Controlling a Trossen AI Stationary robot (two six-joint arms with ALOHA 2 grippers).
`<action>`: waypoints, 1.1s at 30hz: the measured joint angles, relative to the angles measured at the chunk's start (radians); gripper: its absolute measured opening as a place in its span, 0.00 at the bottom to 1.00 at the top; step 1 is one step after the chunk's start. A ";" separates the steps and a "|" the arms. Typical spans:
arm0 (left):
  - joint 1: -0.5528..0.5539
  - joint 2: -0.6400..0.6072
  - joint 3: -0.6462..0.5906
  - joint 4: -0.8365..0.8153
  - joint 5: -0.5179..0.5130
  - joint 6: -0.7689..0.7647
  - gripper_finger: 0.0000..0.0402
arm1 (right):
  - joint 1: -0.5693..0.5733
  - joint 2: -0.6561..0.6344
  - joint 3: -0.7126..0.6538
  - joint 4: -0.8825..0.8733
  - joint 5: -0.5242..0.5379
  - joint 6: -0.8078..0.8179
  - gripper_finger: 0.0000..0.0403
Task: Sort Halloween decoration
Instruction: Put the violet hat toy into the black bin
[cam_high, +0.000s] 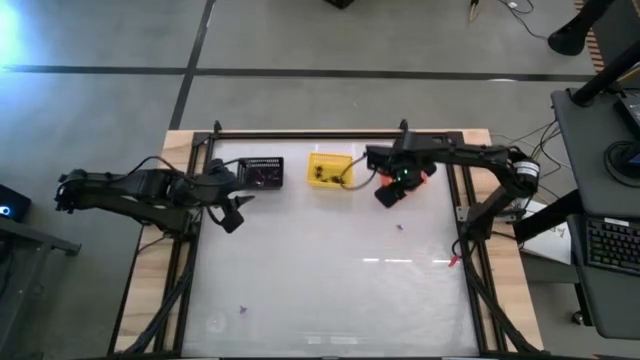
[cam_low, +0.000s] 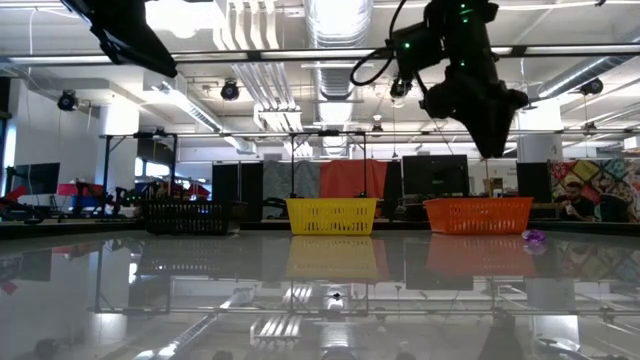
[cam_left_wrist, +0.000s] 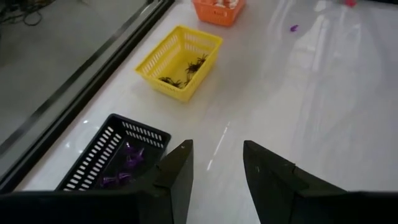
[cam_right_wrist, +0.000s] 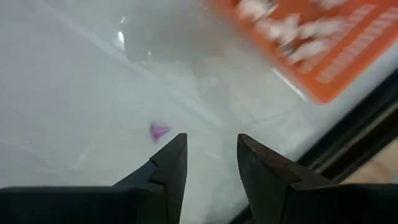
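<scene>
Tiny purple trinket (cam_high: 241, 309) lay near front edge of white table (cam_high: 330, 270); another purple trinket (cam_high: 401, 226) sat mid-table. Left gripper (cam_high: 234, 215) hovered beside black plastic basket (cam_high: 261, 172) holding purple pieces, fingers apart, empty. Right gripper (cam_right_wrist: 210, 163) hung beside orange plastic basket (cam_right_wrist: 314, 43), released, empty. Yellow plastic basket (cam_high: 329, 170) held dark trinkets.
</scene>
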 joint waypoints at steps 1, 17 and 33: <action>0.000 -0.009 0.000 -0.004 0.010 0.003 0.31 | 0.019 -0.006 -0.023 0.016 -0.011 0.028 0.33; 0.000 -0.103 0.000 -0.046 0.051 0.031 0.31 | 0.206 -0.014 -0.274 0.298 -0.099 0.233 0.33; 0.000 -0.107 0.000 -0.067 0.052 0.031 0.31 | 0.263 -0.001 -0.407 0.457 -0.106 0.318 0.33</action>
